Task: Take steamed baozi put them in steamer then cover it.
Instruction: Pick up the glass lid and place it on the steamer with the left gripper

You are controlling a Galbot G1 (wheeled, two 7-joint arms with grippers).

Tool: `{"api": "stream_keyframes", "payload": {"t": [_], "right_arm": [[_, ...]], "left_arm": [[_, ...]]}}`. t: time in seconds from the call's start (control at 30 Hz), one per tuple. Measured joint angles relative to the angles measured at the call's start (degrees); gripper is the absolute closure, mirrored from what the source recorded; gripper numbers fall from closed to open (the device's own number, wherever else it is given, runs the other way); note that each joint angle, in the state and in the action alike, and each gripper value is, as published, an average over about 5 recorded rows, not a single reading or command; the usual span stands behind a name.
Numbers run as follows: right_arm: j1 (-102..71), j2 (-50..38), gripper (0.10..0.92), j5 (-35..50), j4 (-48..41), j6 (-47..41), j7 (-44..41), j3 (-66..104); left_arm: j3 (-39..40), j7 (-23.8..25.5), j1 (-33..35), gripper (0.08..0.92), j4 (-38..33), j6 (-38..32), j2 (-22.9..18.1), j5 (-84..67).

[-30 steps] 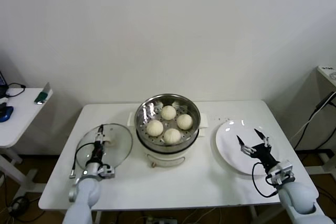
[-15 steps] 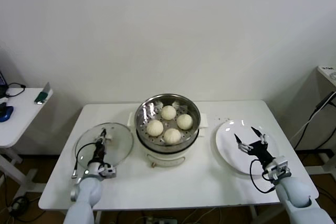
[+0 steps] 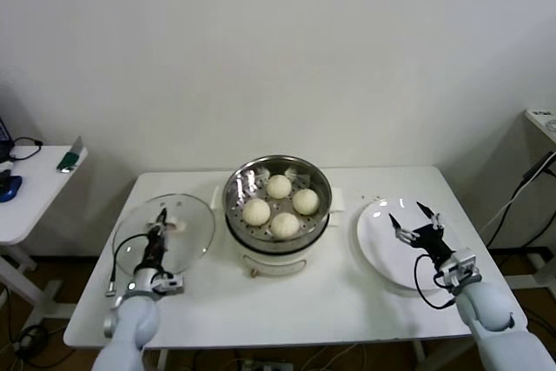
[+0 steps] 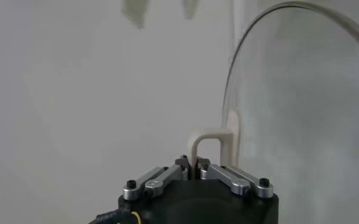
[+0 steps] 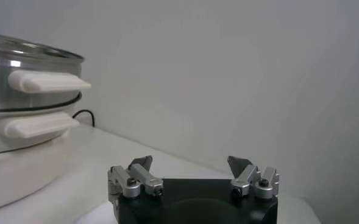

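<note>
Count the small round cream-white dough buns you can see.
4, all inside the round shiny steel steamer basket: back, right, left, front. None seems hidden.

A white table (image 3: 347, 301) is set against a plain white wall (image 3: 278, 49). A round white plate (image 3: 378, 245) is laid flat on the table, toward its right end. A second white table (image 3: 35, 188) is seen well apart from the first, off its left end; a small green-and-grey object (image 3: 69, 159) and a dark blue item (image 3: 7, 187) are placed on it. Cables (image 3: 521, 188) are seen off the first table's right end.
</note>
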Motion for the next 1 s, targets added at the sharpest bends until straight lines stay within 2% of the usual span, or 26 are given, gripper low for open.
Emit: {"api": "stream_keyframes", "payload": {"t": [0.57,0.8,1.0], "right_arm": [[1.9,0.2,0.203,0.2,-3.2,1.2,-0.8,-0.7],[3.5,0.7,0.203,0.0,-4.5,1.4,-0.8,-2.0],[5.0,1.5,0.203,-0.4,-5.7,1.7,-1.1,-3.2]], "left_arm": [[-0.6,4.5,13.5,0.853,-25.2,12.1,7.6,-5.0],[2.0,7.2,14.7,0.853,-33.2,18.9,12.0,-7.3],[8.4,11.2,12.0,0.853,-37.9,25.5,16.9,-7.0]]}}
